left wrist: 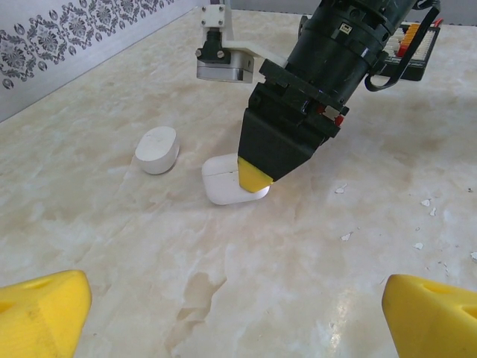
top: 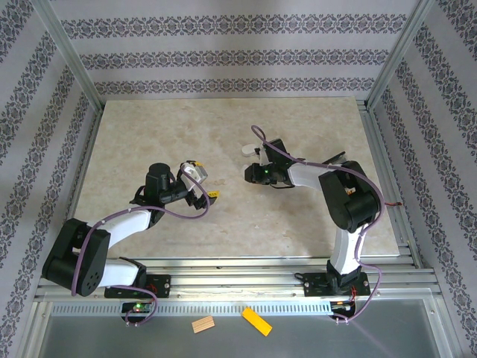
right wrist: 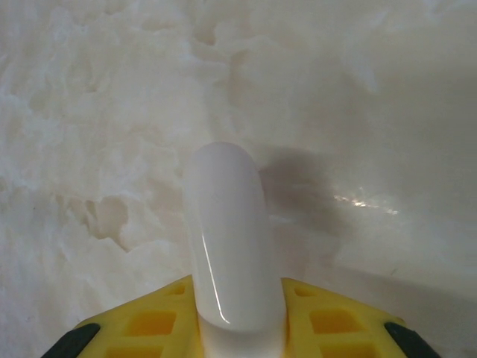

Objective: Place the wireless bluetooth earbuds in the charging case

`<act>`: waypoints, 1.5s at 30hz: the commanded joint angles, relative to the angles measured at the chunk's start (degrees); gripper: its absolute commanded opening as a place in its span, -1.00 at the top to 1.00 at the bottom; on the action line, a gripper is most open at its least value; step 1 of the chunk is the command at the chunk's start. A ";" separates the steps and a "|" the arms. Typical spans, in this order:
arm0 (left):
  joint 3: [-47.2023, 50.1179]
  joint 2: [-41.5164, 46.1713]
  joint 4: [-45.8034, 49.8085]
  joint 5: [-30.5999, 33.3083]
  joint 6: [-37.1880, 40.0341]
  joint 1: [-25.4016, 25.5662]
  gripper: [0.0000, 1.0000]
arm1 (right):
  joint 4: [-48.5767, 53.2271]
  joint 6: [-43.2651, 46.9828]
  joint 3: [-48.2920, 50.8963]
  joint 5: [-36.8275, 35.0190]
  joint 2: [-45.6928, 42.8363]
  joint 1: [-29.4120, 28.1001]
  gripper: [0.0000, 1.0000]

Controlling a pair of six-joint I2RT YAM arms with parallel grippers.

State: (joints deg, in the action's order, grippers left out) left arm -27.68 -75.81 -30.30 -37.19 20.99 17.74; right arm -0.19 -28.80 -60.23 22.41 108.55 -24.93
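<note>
On the marble table (left wrist: 112,246), out toward the middle, my right gripper (right wrist: 237,321) is clenched on the charging case (right wrist: 223,224), yellow pads (right wrist: 153,324) pressing either side of its near end while the rounded far end points away from me. From the left wrist view the case sits low against the table with its lid seam drawn shut, so as I judge it nothing can go in until that lid is up. My left gripper (left wrist: 237,317) hangs released, fingers spread as wide as they go, facing the case from close by. Some tiny white bits (left wrist: 340,189) lie scattered on the stone to the right of the case. They are too small to be the earbuds. A second case (left wrist: 157,149) rests just beside the gripped one, apart from it. The hazards look plain enough. The shell is glossy and curved, and I hold only its end, so a push on the lid could squirt it out from between my pads. My two wrists are crowded together, and a careless reach could knock one into the other.
</note>
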 commanded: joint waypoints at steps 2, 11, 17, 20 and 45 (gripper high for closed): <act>-1.17 0.57 -0.18 2.04 -1.59 0.81 -0.99 | 0.41 -0.82 -0.26 -1.57 0.83 1.17 0.44; 0.35 0.92 -5.76 21.19 -6.47 0.67 -0.99 | 4.28 3.74 1.31 -6.74 -7.10 3.97 -0.14; 2.06 1.18 -9.83 34.72 -9.71 -2.32 -0.99 | 5.31 10.97 3.49 -11.24 -17.54 7.20 -0.61; 2.60 2.07 -8.82 39.95 -11.14 -4.84 -0.99 | 2.40 15.28 6.73 -15.73 -23.20 8.79 -0.79; 8.40 -14.97 -28.82 39.39 -21.88 -17.57 -0.99 | -53.67 26.22 41.86 -26.59 -25.55 24.00 -0.96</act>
State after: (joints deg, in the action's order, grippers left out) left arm -18.00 -91.15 -56.66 2.33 0.78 0.95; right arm -45.58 -2.72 -18.68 -6.79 80.01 -1.21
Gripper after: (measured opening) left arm 0.994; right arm 0.983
